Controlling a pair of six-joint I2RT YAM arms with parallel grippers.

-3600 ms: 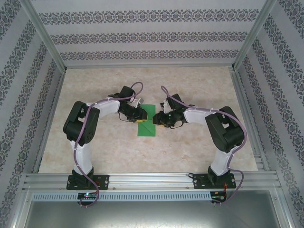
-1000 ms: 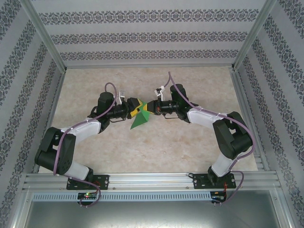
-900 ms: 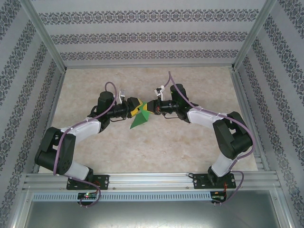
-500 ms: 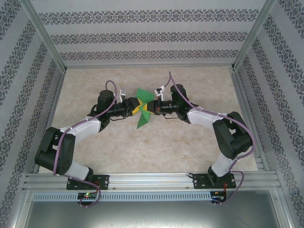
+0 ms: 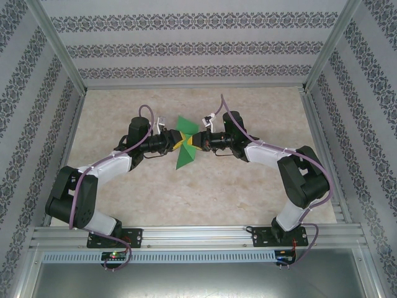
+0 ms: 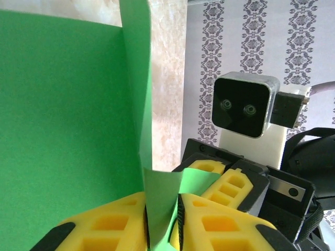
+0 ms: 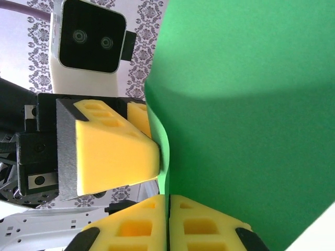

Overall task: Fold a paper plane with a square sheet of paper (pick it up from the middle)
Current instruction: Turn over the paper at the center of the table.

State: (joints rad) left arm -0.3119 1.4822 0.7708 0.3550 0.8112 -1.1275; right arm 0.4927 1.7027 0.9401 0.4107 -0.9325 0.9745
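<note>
Above the counter (image 5: 186, 205), left gripper (image 5: 177, 142) is closing on and right gripper (image 5: 190, 141) clamps the folded green paper (image 5: 183, 159), held aloft.

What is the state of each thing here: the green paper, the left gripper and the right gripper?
green paper: creased, pinched by the right gripper only.
left gripper: closing on the green paper.
right gripper: shut on the green paper.
</note>
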